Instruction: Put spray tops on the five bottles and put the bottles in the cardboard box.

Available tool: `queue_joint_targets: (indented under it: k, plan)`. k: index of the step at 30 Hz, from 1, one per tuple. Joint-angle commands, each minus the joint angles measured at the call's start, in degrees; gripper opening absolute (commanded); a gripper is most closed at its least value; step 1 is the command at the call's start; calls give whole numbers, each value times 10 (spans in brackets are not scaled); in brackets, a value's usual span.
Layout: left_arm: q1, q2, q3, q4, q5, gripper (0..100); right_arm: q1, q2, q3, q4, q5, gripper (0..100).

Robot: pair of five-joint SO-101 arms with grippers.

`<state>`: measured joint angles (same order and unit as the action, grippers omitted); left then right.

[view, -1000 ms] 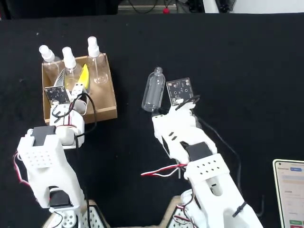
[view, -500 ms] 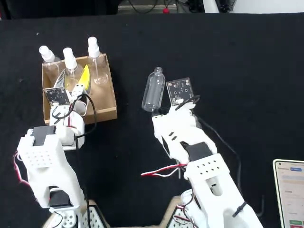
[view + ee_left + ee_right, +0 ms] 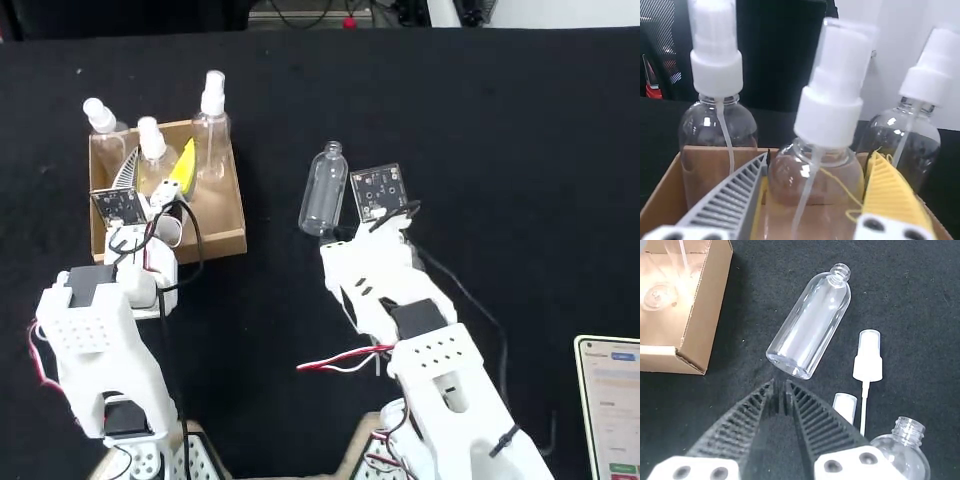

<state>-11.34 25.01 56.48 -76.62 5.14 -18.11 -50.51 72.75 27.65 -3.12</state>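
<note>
The cardboard box [image 3: 228,212] stands at the left with three clear bottles carrying white spray tops. My left gripper [image 3: 155,172] is open over the box, its grey finger [image 3: 730,195] and yellow finger [image 3: 887,192] flanking the middle bottle [image 3: 812,175]. The other two capped bottles [image 3: 715,125] [image 3: 912,145] stand behind it. An uncapped bottle [image 3: 323,190] lies on the black table beside the box. My right gripper [image 3: 779,390] is shut and empty just short of that bottle's base [image 3: 810,325]. A loose spray top [image 3: 867,362] lies beside it, and another uncapped bottle [image 3: 900,445] stands close to the gripper.
A second white spray top lies near the loose spray top. A tablet [image 3: 610,400] sits at the table's right edge. The box corner [image 3: 695,315] is a short way from the lying bottle. Bare black cloth spreads to the far right.
The left gripper's yellow finger has swung outward. The capped bottle on that side has been pushed toward the box's far corner. The middle bottle shifted slightly. The right arm has not moved.
</note>
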Motion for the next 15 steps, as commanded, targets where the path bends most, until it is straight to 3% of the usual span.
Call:
queue_joint_targets:
  k: [1, 15]
  plan:
    - [-5, -4, 0, -11, 4, 289, -4, -13, -3, -16, 5, 18]
    - [-26, -9, 6, -11, 4, 289, -4, -13, -3, -16, 5, 18]
